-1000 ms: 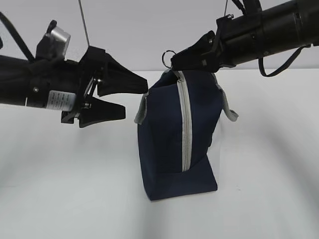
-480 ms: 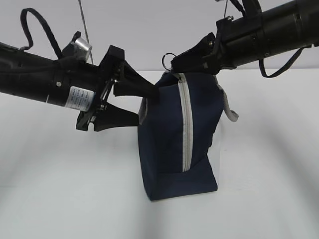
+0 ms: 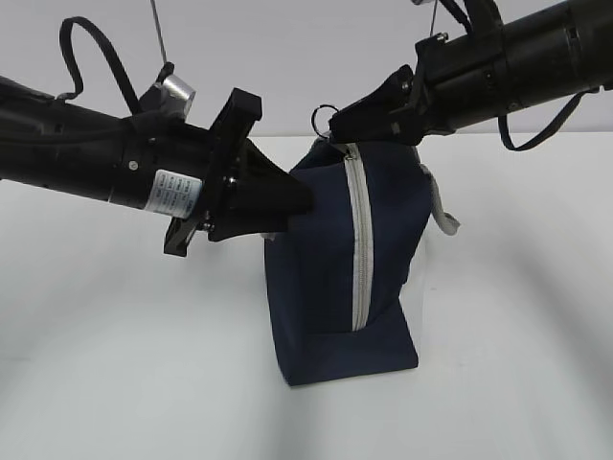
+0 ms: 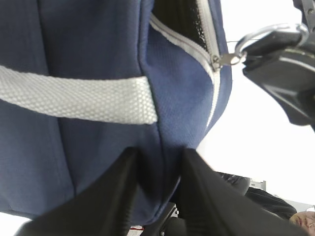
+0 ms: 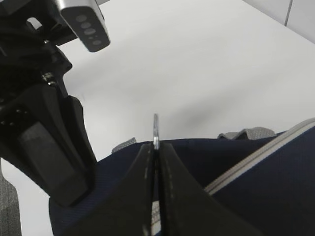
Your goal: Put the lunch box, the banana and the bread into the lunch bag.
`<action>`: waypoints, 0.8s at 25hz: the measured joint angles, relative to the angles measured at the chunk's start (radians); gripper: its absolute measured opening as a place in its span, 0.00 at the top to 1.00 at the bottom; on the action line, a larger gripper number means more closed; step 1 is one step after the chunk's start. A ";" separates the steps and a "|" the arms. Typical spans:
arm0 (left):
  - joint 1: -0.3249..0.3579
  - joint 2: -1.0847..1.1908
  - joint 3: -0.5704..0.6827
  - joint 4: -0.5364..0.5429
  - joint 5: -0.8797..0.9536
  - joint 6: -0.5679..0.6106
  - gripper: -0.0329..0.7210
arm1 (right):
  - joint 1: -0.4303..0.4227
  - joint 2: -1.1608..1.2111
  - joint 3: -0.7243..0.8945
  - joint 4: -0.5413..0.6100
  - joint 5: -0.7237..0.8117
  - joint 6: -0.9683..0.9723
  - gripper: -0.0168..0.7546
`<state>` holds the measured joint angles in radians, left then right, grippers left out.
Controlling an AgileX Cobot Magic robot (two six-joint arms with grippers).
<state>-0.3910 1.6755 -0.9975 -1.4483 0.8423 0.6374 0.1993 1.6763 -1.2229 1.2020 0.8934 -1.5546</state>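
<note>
Still opening the bag

Centre table, the lunch bag stands upright, zipper mostly closed. Nothing is packed; next, the slider must travel while the fabric stays braced. The right gripper is clamped on the ring pull. The left gripper is narrowed, seemingly pinching the bag's left corner.

A plain white table fills the lower scene under soft, even light. Behind it stands a pale grey wall.
</note>
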 joint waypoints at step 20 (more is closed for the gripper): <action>0.000 0.000 0.000 0.037 0.001 0.004 0.95 | -0.002 0.157 -0.154 -0.057 0.094 0.049 1.00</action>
<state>-0.3910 1.6755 -0.9975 -1.4112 0.8436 0.6414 0.1972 1.8335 -1.3765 1.1446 0.9870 -1.5056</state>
